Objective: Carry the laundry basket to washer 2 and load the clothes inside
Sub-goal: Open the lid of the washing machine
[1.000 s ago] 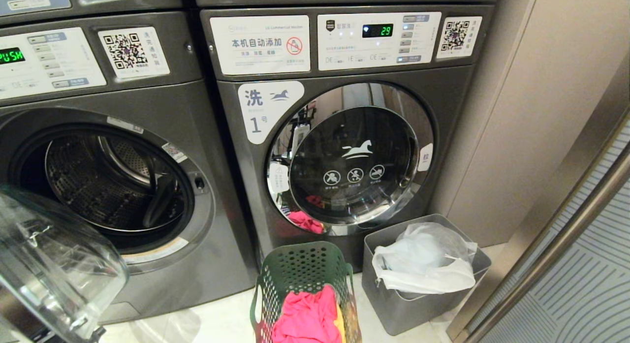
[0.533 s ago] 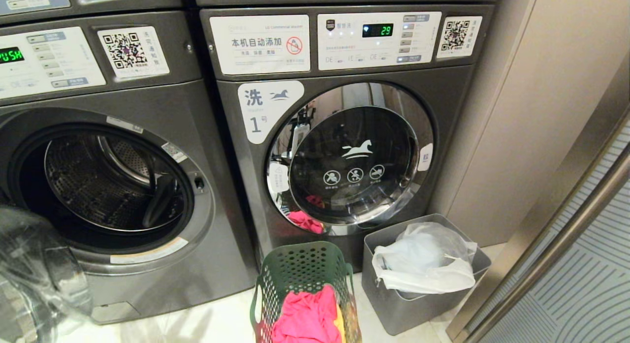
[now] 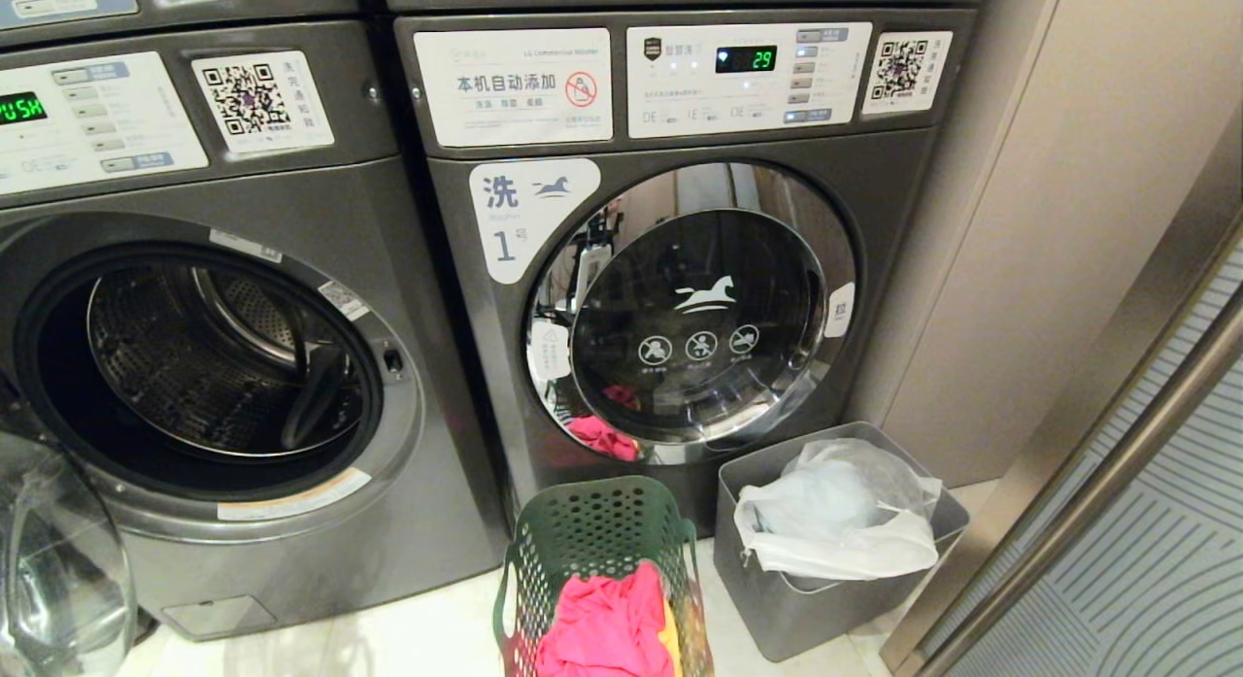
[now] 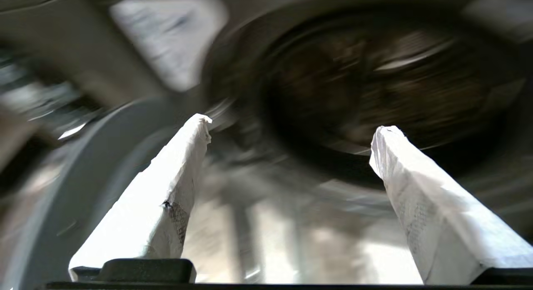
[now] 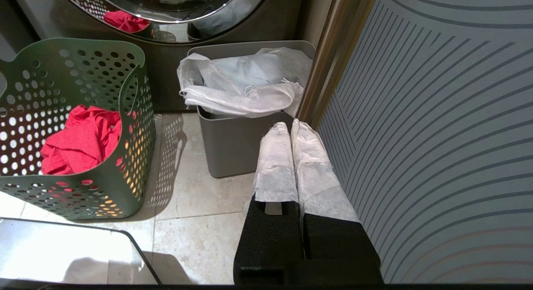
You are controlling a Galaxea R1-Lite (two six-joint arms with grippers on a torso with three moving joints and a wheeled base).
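Note:
The dark green laundry basket [image 3: 592, 531] stands on the floor in front of the machine marked 1, with the clothes in it: a pink-red garment [image 3: 607, 628] over a yellow one [image 3: 670, 640]. The right wrist view shows the basket [image 5: 75, 65] and the pink-red garment [image 5: 81, 140] too. To its left is washer 2 [image 3: 291, 201], whose bare steel drum [image 3: 214, 356] is open and whose glass door [image 3: 58, 570] has swung out low on the left. My left gripper [image 4: 295, 125] is open and holds nothing, facing that blurred drum opening [image 4: 374, 82]. My right gripper [image 5: 290, 124] is shut and parked beside the grey bin.
Washer 1 [image 3: 694, 308] has its door closed and reads 29 on its display. A grey bin [image 3: 777, 599] with a white bag [image 3: 835, 522] stands just right of the basket. A striped panel [image 3: 1146, 560] closes off the right side.
The glass door at lower left has swung further out and down toward the picture's edge, baring more of the drum opening. Basket, bin and right arm are unmoved.

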